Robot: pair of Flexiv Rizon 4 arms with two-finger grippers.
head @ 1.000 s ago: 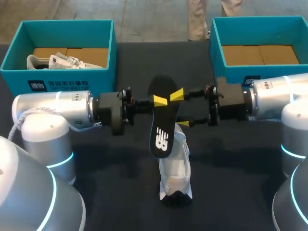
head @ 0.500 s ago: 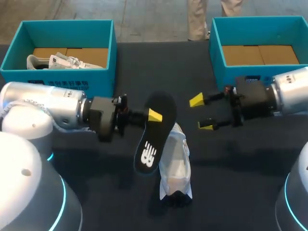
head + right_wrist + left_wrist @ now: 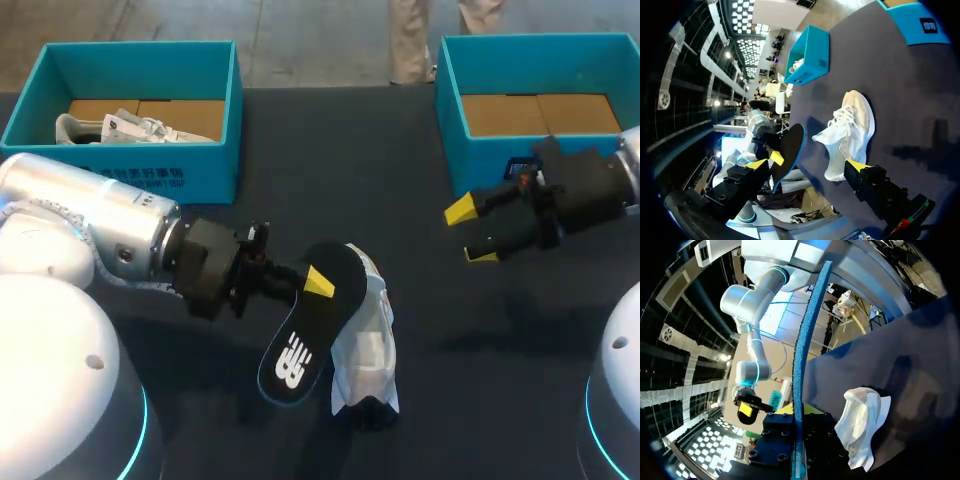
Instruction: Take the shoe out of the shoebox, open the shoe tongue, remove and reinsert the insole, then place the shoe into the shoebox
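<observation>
My left gripper (image 3: 318, 283) is shut on the toe end of a black insole (image 3: 300, 340) with a white logo and holds it tilted over the table, against the left side of the white shoe (image 3: 365, 345). In the left wrist view the insole (image 3: 801, 355) stands edge-on between the fingers, and the shoe (image 3: 862, 425) lies beside the gripper (image 3: 799, 412). My right gripper (image 3: 470, 233) is open and empty, off to the right near the right shoebox (image 3: 480, 160). From the right wrist, the shoe (image 3: 850, 135) and insole (image 3: 787, 150) lie ahead of its gripper (image 3: 807, 165).
A teal shoebox (image 3: 130, 165) at the back left holds another white shoe (image 3: 130, 127). The right shoebox shows only its cardboard floor. The table (image 3: 480, 350) is black cloth.
My left arm has swung the insole toward the near left, beside the shoe. My right gripper has drawn back to the right, away from the insole.
</observation>
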